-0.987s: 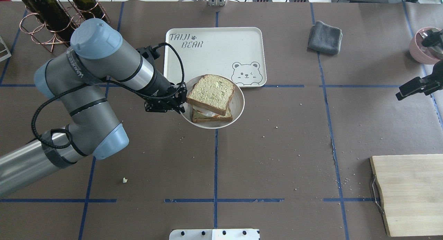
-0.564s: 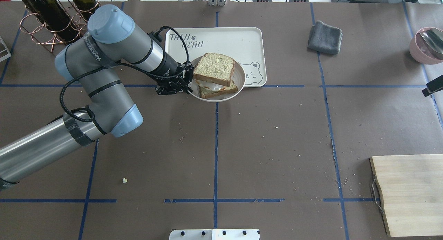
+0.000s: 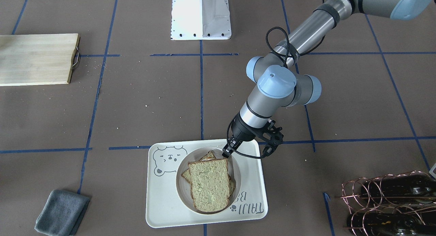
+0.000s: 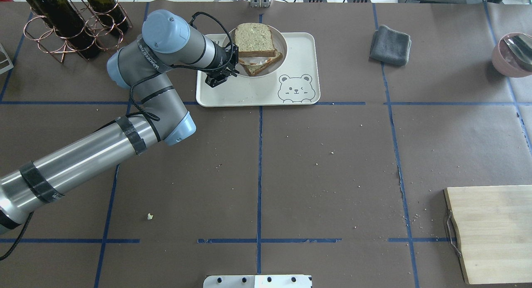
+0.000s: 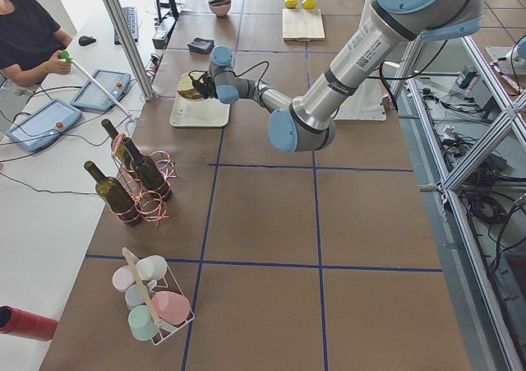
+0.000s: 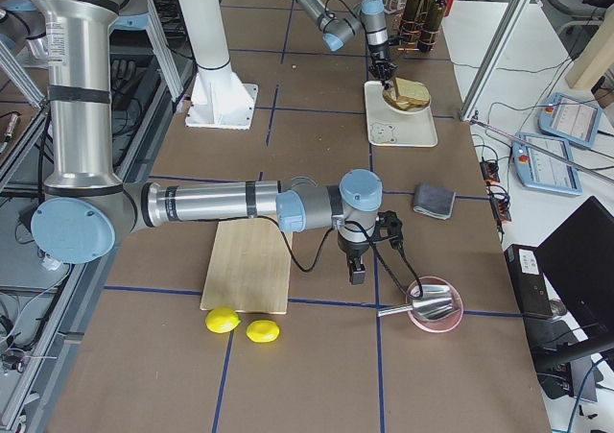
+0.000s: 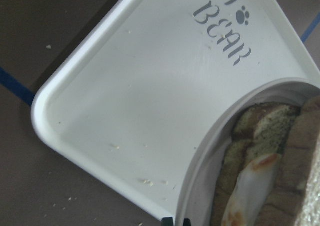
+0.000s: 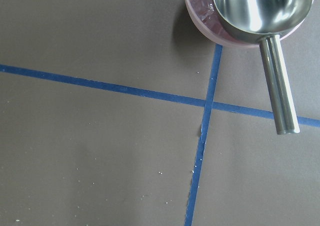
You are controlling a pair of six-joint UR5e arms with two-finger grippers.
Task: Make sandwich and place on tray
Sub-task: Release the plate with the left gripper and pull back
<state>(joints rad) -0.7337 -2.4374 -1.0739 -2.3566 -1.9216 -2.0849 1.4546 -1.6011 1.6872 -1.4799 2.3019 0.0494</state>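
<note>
The sandwich (image 4: 254, 40), two tan bread slices with egg between them, lies on a small round white plate (image 4: 270, 70). My left gripper (image 4: 232, 65) is shut on the plate's near left rim and holds it over the cream bear tray (image 4: 257, 90), seemingly a little above it. The front view shows the sandwich (image 3: 208, 183), the plate (image 3: 182, 195), the tray (image 3: 163, 208) and the left gripper (image 3: 227, 152). The left wrist view shows the tray (image 7: 150, 95), the plate rim (image 7: 200, 186) and the egg (image 7: 250, 186). My right gripper (image 6: 357, 272) hangs near the pink bowl; I cannot tell whether it is open or shut.
A grey cloth (image 4: 390, 45) lies right of the tray. A pink bowl with a metal scoop (image 4: 513, 55) is at the far right. A wooden cutting board (image 4: 494, 232) is at the near right. Wine bottles in a copper rack (image 4: 70, 22) stand far left.
My left arm has carried the plate with the sandwich away from me, from over the near edge of the tray to farther over the tray. The right gripper has left the overhead view.
</note>
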